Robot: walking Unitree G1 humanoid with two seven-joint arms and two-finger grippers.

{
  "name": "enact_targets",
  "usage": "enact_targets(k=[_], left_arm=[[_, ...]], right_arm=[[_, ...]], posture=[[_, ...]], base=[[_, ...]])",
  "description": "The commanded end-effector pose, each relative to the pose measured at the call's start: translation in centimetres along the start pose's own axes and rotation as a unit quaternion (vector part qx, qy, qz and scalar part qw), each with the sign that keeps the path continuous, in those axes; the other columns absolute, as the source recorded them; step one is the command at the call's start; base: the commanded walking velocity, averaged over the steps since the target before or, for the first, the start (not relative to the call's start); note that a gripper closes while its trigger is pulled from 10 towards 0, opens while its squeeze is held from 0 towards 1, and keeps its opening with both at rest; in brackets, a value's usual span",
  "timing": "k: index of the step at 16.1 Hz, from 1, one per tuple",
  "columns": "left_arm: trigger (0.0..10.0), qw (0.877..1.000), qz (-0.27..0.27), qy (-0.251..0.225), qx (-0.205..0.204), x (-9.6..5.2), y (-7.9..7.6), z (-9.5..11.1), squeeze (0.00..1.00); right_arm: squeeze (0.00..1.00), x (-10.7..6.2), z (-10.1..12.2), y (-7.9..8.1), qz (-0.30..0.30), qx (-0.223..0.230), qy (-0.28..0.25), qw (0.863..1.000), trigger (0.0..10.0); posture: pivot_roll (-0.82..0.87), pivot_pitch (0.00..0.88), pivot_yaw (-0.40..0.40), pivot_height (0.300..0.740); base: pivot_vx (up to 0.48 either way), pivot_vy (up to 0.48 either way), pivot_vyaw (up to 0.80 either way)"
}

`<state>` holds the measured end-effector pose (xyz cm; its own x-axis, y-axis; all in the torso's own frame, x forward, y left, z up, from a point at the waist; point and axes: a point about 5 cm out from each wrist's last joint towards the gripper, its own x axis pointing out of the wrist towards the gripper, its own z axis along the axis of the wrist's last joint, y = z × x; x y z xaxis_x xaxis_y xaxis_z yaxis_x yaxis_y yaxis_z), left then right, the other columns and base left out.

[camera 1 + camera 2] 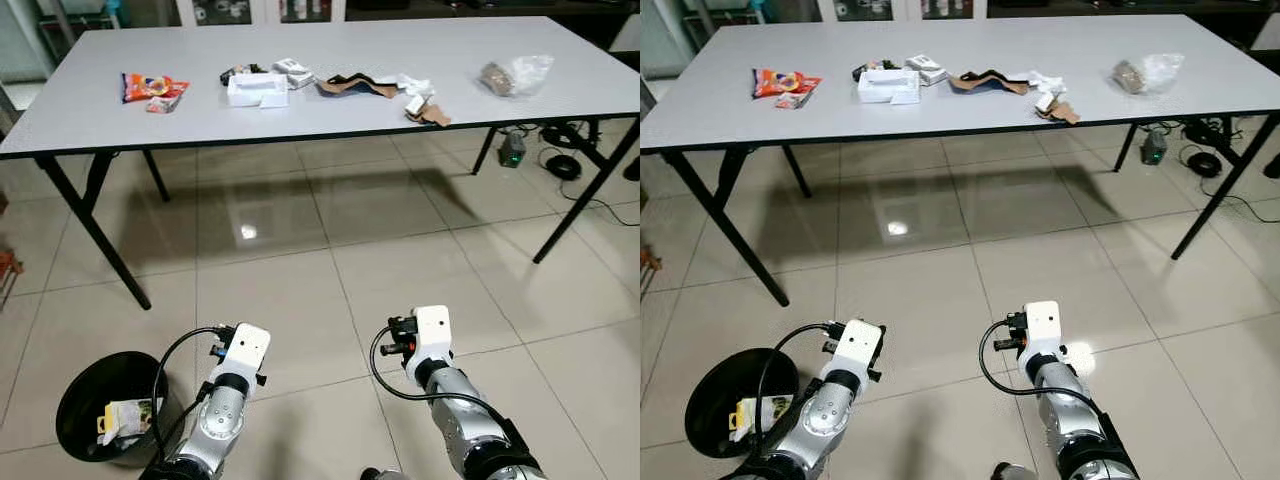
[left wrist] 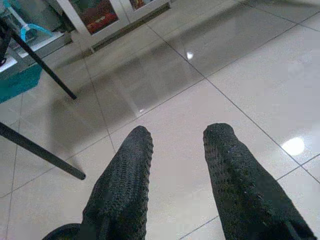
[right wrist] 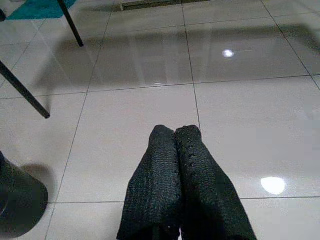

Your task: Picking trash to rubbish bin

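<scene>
Trash, including a red-orange snack wrapper (image 1: 153,88), a white cardboard box (image 1: 256,89) and a clear plastic bag (image 1: 515,74), lies along the grey table's (image 1: 90,100) near half. The black round bin (image 1: 80,400) sits beside the left gripper (image 2: 175,150), whose fingers are spread with nothing between them; the right gripper (image 3: 175,137) is pressed closed, empty. Walking in risks clipping the table's legs, and the thin wrappers could slip from a pinch.

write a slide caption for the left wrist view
Left end effector open, empty, above the tiled floor.
</scene>
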<state>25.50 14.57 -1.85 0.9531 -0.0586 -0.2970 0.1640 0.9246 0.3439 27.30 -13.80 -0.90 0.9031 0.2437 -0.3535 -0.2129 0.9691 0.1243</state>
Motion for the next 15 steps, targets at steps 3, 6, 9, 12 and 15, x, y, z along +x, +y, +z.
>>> enact_targets(k=[3, 6, 9, 12, 15], left_arm=[[10.0, 1.0, 0.004, 0.007, 0.007, -0.11, 0.05, -0.28, 0.0], [10.0, 1.0, 0.006, 0.008, 0.007, -0.12, 0.1, -0.32, 0.0], [10.0, 1.0, 0.006, 0.009, 0.007, -0.12, 0.15, -0.35, 0.0], [10.0, 1.0, 0.004, 0.008, 0.008, -0.1, 0.12, -0.32, 0.0], [10.0, 1.0, 0.004, 0.008, 0.008, -0.08, 0.11, -0.28, 0.0]], right_arm=[[0.0, 0.1, 0.36, -0.24, -0.011, -0.016, -0.006, 1.0, 10.0], [0.0, 0.11, 0.21, 0.04, -0.003, -0.018, -0.003, 1.0, 10.0], [0.0, 0.13, 0.22, 0.04, -0.007, -0.01, -0.004, 1.0, 10.0], [0.0, 0.13, 0.29, -0.08, -0.01, -0.008, -0.005, 1.0, 10.0], [0.0, 0.14, 0.34, -0.12, -0.011, -0.005, -0.007, 1.0, 10.0]], posture=[[-0.04, 0.059, 0.007, 0.74], [-0.04, 0.054, 0.01, 0.74], [-0.04, 0.049, 0.011, 0.74], [-0.04, 0.051, 0.011, 0.74], [-0.04, 0.055, 0.009, 0.74]], base=[[0.0, -0.221, 0.27], [0.0, -0.311, 0.8], [0.0, -0.242, 0.17], [0.0, 0.0, 0.0], [0.0, 0.0, 0.0]])
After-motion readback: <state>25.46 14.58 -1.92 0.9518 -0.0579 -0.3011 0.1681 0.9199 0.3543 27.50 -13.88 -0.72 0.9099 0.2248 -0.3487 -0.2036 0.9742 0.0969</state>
